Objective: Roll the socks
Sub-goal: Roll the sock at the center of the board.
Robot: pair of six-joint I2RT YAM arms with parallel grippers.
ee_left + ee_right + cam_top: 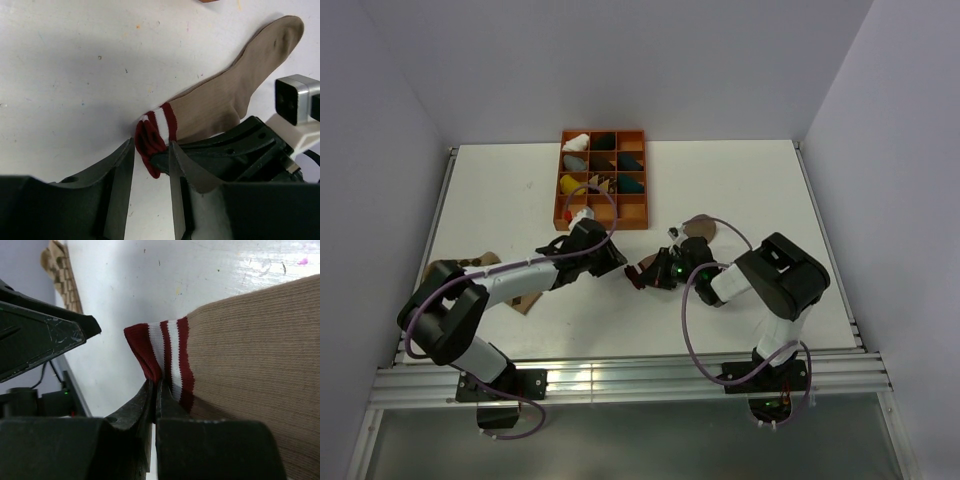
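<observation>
The tan-brown sock [225, 90] lies flat on the white table, with its toe pointing away from the arms. Its dark red-and-white striped cuff [152, 132] is bunched and lifted. My right gripper [156, 386] is shut on the cuff's edge [150, 347]; it also shows in the top view [645, 275]. My left gripper [151, 152] is open, and its fingertips are still short of the red cuff end. In the top view the left gripper [617, 262] is just left of the cuff. The argyle sock [470, 265] lies at the table's left, under the left arm.
An orange compartment tray [647, 180] with several rolled sock bundles stands at the back centre. The argyle sock's edge shows at the top left of the right wrist view [61, 272]. The two grippers are very close together at mid-table.
</observation>
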